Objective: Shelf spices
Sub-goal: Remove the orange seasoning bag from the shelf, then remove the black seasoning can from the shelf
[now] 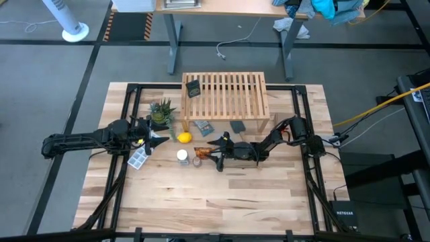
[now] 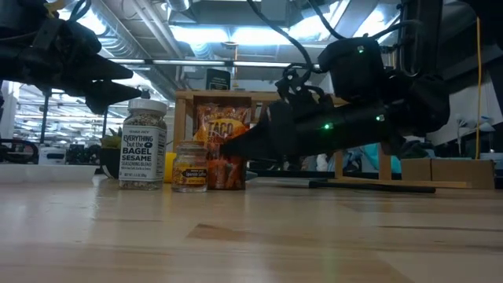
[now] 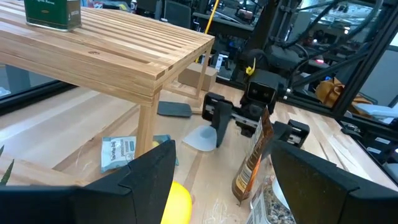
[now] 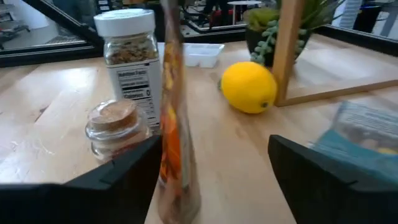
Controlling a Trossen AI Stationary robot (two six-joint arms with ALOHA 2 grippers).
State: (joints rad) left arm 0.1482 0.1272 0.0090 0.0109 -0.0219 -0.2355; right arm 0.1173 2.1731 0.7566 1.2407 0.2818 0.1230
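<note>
The wooden slatted shelf [image 1: 225, 94] stands at the table's far middle, with the small black square container [image 1: 193, 88] on its left end. In front of it the white-capped jar [image 1: 182, 156] and the tiny glass jar [image 1: 197, 161] stand upright on the table. The orange packet [image 4: 173, 137] stands upright on its lower edge beside them, between the fingers of my open right gripper [image 4: 214, 180], close to one finger [image 4: 124, 180]. My right gripper [image 1: 211, 154] lies low and level, pointing toward the table's left. My left gripper [image 1: 160, 138] is open and empty, raised near the lemon. My right gripper has the orange packet [image 3: 252, 162] between its open fingers, coming level from the table's right. The packet stands upright with its lower edge on the table. I cannot tell whether the nearer finger touches it.
A yellow lemon [image 1: 184, 138] lies behind the jars and a potted plant [image 1: 162, 111] stands beyond it. A white tray [image 1: 138, 159] lies under my left arm. A blue packet [image 1: 203, 126] and a grey-blue spatula [image 1: 238, 126] lie at the shelf's front.
</note>
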